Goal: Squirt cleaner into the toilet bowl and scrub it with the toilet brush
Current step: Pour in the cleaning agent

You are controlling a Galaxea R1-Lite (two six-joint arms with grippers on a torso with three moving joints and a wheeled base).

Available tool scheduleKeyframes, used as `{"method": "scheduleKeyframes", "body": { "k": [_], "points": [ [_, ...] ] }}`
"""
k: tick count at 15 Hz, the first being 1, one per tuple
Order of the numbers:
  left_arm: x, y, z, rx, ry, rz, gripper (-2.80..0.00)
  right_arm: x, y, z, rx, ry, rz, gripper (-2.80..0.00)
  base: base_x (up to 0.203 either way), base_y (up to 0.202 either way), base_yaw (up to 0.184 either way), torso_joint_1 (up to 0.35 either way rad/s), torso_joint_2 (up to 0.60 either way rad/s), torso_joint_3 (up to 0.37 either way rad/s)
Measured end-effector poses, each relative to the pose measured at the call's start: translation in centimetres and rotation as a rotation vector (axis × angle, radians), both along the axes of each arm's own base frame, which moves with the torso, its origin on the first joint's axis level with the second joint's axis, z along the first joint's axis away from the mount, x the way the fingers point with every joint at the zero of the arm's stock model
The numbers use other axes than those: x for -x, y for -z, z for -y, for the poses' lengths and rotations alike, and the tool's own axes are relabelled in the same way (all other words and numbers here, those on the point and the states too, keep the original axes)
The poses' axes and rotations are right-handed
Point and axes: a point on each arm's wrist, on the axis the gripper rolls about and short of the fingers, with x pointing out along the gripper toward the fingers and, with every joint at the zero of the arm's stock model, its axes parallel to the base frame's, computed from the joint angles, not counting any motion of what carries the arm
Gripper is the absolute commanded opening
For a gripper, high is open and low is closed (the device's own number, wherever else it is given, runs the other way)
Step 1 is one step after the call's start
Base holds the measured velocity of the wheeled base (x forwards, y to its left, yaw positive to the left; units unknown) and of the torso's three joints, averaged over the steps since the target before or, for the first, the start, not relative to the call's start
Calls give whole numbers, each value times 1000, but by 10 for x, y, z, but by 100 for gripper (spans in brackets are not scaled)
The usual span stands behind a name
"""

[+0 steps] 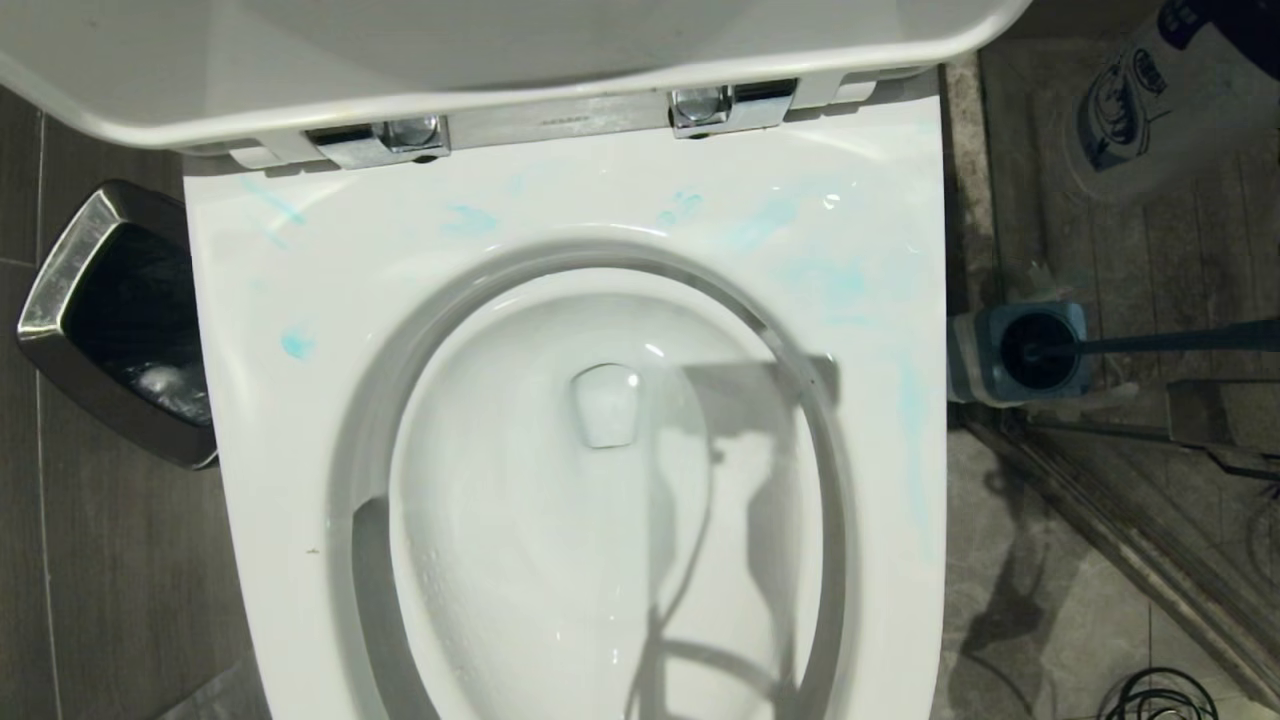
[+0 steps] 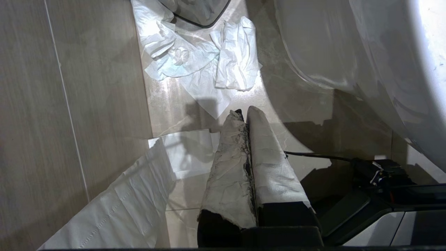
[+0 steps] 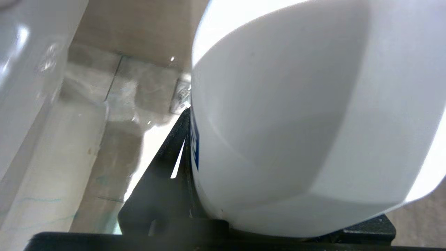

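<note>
Looked down into the big white shiny toilet bowl (image 1: 280, 480), with its white lid tipped up at the back. Found only a little clear water at the bottom. Spotted pale blue cleaner (image 1: 297, 345) in thin smears and dabs on the wide flat rim, most of it along the back and the right side.

Noticed a square shiny steel bin (image 1: 70, 260) just left of the toilet, lined in black, with something pale and crumpled inside. Found the slim dark blue toilet brush (image 1: 1170, 340) on the right, head down in its square light-blue-and-grey holder (image 1: 975, 355), handle leaning away to the right.

Caught the right tool (image 3: 181, 146) pinching a big white plastic bottle (image 3: 278, 122) with a dark blue label edge, low down beside the toilet. Saw no arm in the head view. Found the left tool (image 2: 244, 113) hanging over the floor by the toilet's outer wall, its two white-wrapped fingers (image 2: 268, 164) pressed together, holding nothing.

Stood on a floor of grey and brown tiles. Saw crumpled white paper sheets (image 2: 233, 62) lying on it, and a black cable coil (image 1: 1160, 700) near the right corner.
</note>
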Motion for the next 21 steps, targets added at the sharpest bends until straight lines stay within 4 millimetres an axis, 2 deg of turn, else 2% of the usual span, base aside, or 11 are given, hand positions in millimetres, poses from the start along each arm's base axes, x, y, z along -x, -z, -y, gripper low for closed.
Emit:
{"method": "scheduleKeyframes", "body": {
  "k": [7,15,21],
  "points": [
    [0,0,0,17,-19,0,-280,16,-3,6,-10,-1,24,-280,0,0,0,1,2,5],
    [0,0,0,19,-19,0,-280,14,2,5,-10,-5,3,-280,0,0,0,0,4,177],
    [0,0,0,18,-19,-1,-280,5,12,1,-25,-22,-41,-280,0,0,0,0,1,203]
  ]
}}
